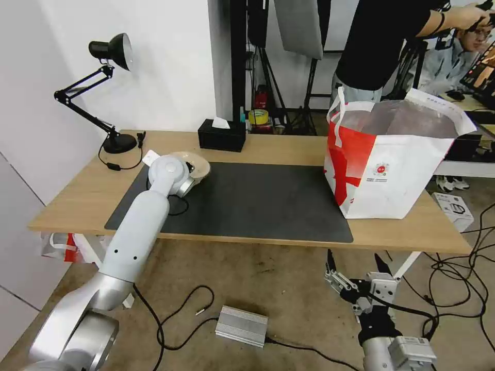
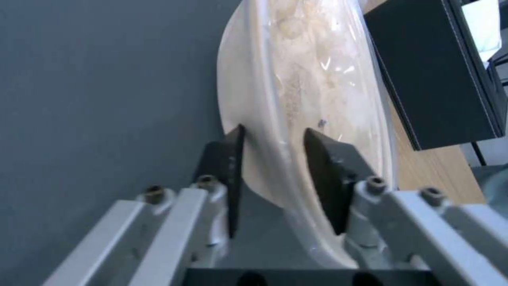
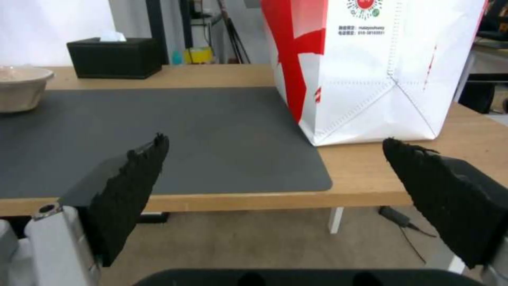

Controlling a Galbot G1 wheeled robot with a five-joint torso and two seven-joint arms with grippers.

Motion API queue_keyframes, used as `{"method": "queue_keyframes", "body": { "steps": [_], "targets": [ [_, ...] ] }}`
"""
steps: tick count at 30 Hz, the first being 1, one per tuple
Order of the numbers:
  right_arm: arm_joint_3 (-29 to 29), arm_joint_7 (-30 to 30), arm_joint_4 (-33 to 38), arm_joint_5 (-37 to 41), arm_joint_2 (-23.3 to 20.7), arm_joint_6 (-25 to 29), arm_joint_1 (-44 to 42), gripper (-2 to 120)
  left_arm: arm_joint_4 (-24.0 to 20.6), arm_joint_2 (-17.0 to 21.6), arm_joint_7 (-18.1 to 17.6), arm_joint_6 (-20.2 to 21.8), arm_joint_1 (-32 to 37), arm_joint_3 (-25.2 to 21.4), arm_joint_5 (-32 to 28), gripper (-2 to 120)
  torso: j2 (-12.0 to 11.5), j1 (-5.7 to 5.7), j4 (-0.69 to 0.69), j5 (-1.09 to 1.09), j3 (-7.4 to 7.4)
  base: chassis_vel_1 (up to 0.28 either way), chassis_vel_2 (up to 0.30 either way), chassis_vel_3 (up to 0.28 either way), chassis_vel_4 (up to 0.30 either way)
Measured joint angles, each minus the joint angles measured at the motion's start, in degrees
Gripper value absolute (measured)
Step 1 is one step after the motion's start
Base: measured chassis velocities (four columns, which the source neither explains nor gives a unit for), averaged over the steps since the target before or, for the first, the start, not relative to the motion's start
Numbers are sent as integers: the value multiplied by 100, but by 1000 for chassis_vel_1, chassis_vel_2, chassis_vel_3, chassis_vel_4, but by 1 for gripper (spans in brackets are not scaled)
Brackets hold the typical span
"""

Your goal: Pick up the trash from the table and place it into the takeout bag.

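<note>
Bowl (image 2: 296, 79) rim between closing left gripper (image 2: 272, 139) fingers, sitting at mat (image 1: 247, 201) far-left corner near tissue box (image 1: 221, 135). Right gripper (image 1: 356, 263) spread wide, empty, held in front of table's near edge.

Walls: plain white (image 1: 170, 62) – a dark vertical post (image 1: 238, 56) stands behind the desk
Floor: brownish concrete (image 1: 268, 278), with black cables (image 1: 464, 268) trailing across it and a silver metal box (image 1: 241, 325) lying flat
Lamp: black articulated desk lamp (image 1: 105, 87) at the far left corner, shade tilted down
Background: tripod legs (image 1: 273, 87) and a yellow tape roll (image 1: 258, 116) – beside the post
</note>
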Motion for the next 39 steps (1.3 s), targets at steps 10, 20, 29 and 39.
{"method": "queue_keyframes", "body": {
  "steps": [10,20,29,39],
  "targets": [
    [0,0,0,0,0,0,0,100,-117,-6,-46,16,96,-21,0,0,0,0,0,0,0,0,0,0,0],
    [0,0,0,0,0,0,0,100,-648,187,-8,36,249,-27,-69,0,0,0,0,0,0,0,0,0,0],
    [0,0,0,0,0,0,0,100,-1251,433,486,57,208,9,-271,0,0,0,0,0,0,0,0,0,0],
    [0,0,0,0,0,0,0,100,-1509,672,1085,-101,-14,222,-400,0,0,0,0,0,0,0,0,0,0]
  ]
}}
